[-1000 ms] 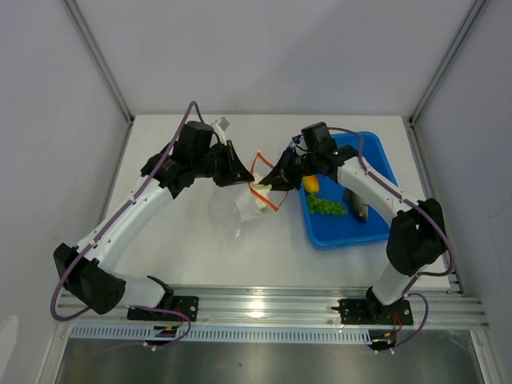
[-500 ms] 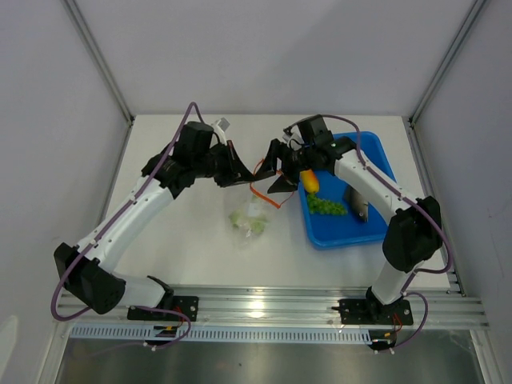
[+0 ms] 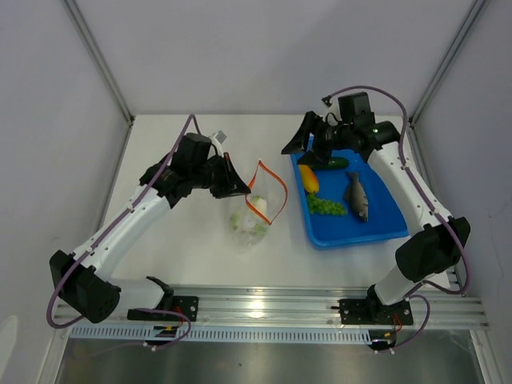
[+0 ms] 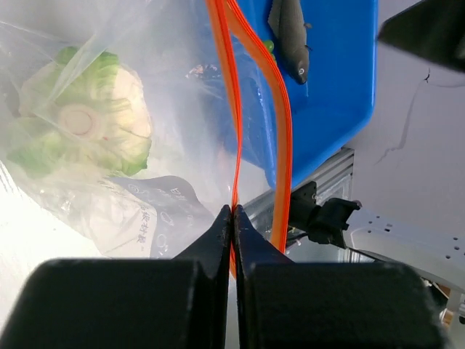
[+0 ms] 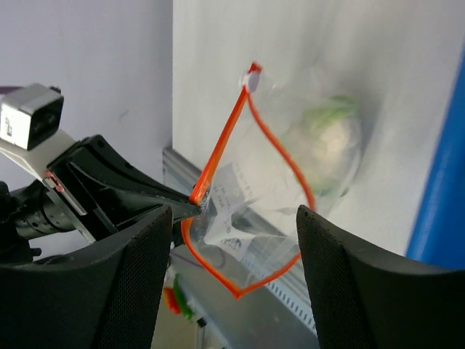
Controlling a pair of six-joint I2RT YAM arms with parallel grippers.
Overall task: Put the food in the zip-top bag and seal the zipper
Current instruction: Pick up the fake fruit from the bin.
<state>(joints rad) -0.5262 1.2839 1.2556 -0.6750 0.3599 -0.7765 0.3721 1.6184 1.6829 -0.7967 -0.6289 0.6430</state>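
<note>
My left gripper [image 3: 243, 190] is shut on the orange-red zipper [image 3: 284, 192] of the clear zip-top bag [image 3: 248, 224], holding its mouth open in a loop. In the left wrist view the fingers [image 4: 218, 233] pinch one strip [image 4: 234, 145], and white-and-green food [image 4: 87, 123] lies inside the bag. My right gripper [image 3: 306, 152] stands open and holds nothing, above the far left corner of the blue tray [image 3: 384, 216]. Its wrist view looks past the fingers [image 5: 138, 276] at the open bag mouth [image 5: 290, 174]. In the tray lie a yellow-orange piece [image 3: 310, 180], green pieces [image 3: 326, 206] and a grey fish [image 3: 358, 196].
A dark green piece [image 3: 337, 162] lies at the tray's far side, under the right wrist. A small white camera sits on the left wrist. Grey walls enclose the white table on three sides, and an aluminium rail [image 3: 264, 308] runs along the near edge.
My right gripper opened at the bag mouth, dropped the white-and-green food in, then pulled back to the right over the tray. The left gripper kept its pinch and moved slightly nearer.
</note>
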